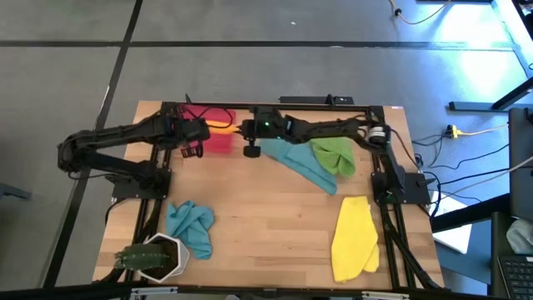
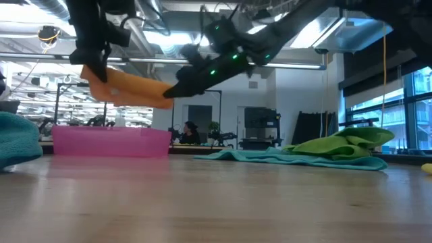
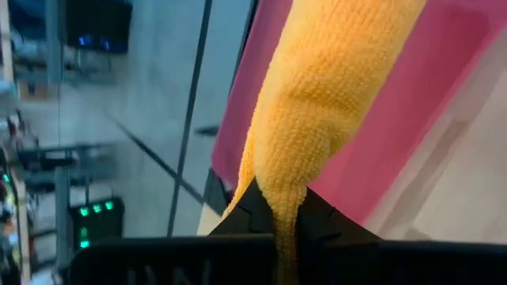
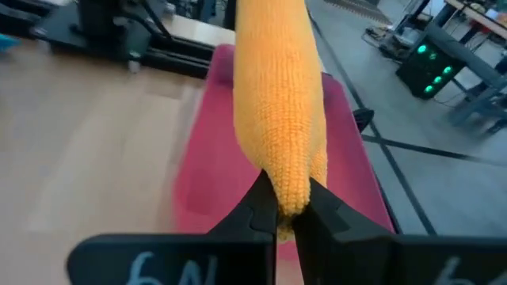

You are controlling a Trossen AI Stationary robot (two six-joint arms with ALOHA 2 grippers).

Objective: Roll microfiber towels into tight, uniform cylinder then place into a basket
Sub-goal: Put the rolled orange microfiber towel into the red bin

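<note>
Both grippers are pinching the rolled orange towel [image 1: 220, 125] by its ends and holding it in the air over the red basket [image 1: 218, 140], at the upper middle of the high view. The left gripper [image 1: 200, 132] is clamping one end with its fingers shut on the cloth, and the right gripper [image 1: 243, 129] is doing the same at the other end. From above the roll is showing only as a short orange strip between the two arms; the low view is showing what that hides, the roll [image 2: 128, 88] sagging clear above the basket [image 2: 111, 142] at that frame's left, not touching it. Each wrist view is showing the roll running away from its own closed fingertips over the red tray. The high view is giving the rest: a teal towel [image 1: 298, 162] and a green towel [image 1: 335, 155] right of centre, a yellow towel [image 1: 355, 237] at lower right, another teal towel [image 1: 191, 227] at lower left beside a white pot [image 1: 158, 257].
</note>
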